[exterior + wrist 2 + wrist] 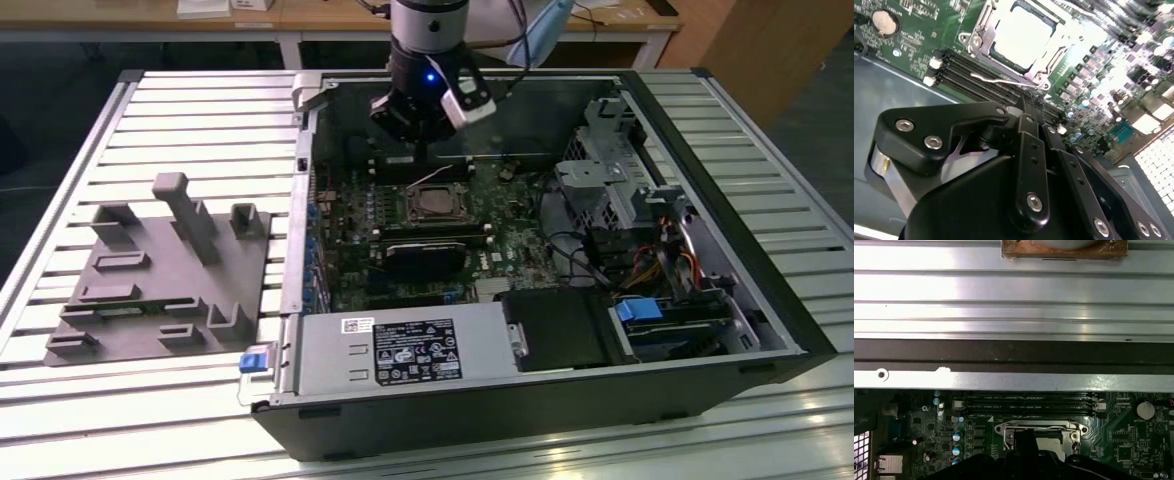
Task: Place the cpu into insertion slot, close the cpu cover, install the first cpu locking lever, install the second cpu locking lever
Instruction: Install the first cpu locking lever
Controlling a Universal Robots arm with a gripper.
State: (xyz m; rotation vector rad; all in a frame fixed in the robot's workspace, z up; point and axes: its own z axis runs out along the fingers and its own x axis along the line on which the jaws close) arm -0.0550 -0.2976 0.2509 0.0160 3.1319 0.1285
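Observation:
The cpu [1024, 35] shows its silvery top inside the insertion slot [434, 205] on the green board, in the second wrist view. The cpu cover [979, 42] lies flat around it as a metal frame. A thin wire locking lever [999, 79] runs along the socket edge that faces the memory slots; it also appears as the lever [1039, 428] in the first wrist view. My gripper [1026, 102] hangs just above that lever end, fingers together with nothing between them. In the exterior view the gripper [423, 168] is right behind the socket, inside the case.
The open computer case [787, 300] lies on a slatted metal table. Long memory slots [979, 70] run beside the socket, with a black block [424, 256] on its other side. A power supply [387, 350] and drive cages [627, 180] fill the case. A grey fixture [160, 270] lies at the exterior view's left.

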